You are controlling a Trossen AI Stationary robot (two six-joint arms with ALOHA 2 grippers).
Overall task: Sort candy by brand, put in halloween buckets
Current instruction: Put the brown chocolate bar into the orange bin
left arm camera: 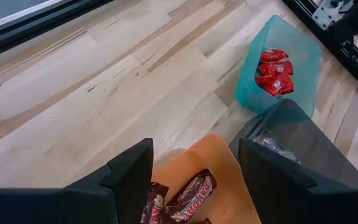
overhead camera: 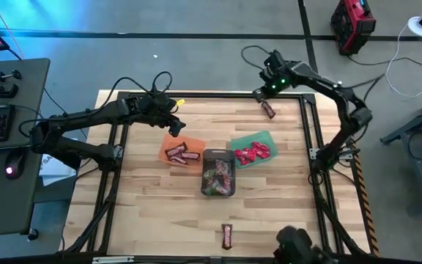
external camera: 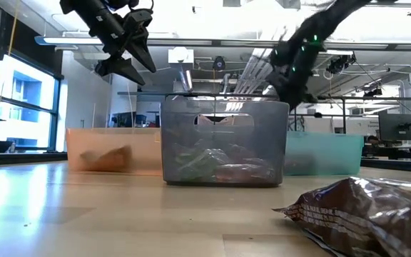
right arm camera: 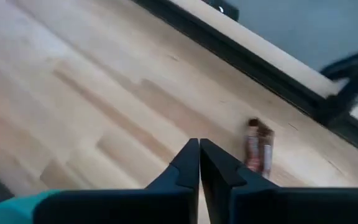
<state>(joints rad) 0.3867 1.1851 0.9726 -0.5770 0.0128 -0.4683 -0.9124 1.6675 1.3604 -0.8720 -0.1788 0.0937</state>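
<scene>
Table (overhead camera: 145,205) of pale wood planks; buckets (overhead camera: 218,172) mid-table.

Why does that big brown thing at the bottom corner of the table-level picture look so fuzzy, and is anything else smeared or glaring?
In the low view the brown candy wrapper lies very near the lens, so it is out of focus; the ceiling lights and the window behind glare white. In the right wrist view the table and the candy bar look smeared. The high view is evenly lit, the buckets casting soft shadows.

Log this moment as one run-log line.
left gripper: open, empty, above orange bucket | right gripper: shut, empty, near far brown bar | near brown bar: loose on table
</scene>
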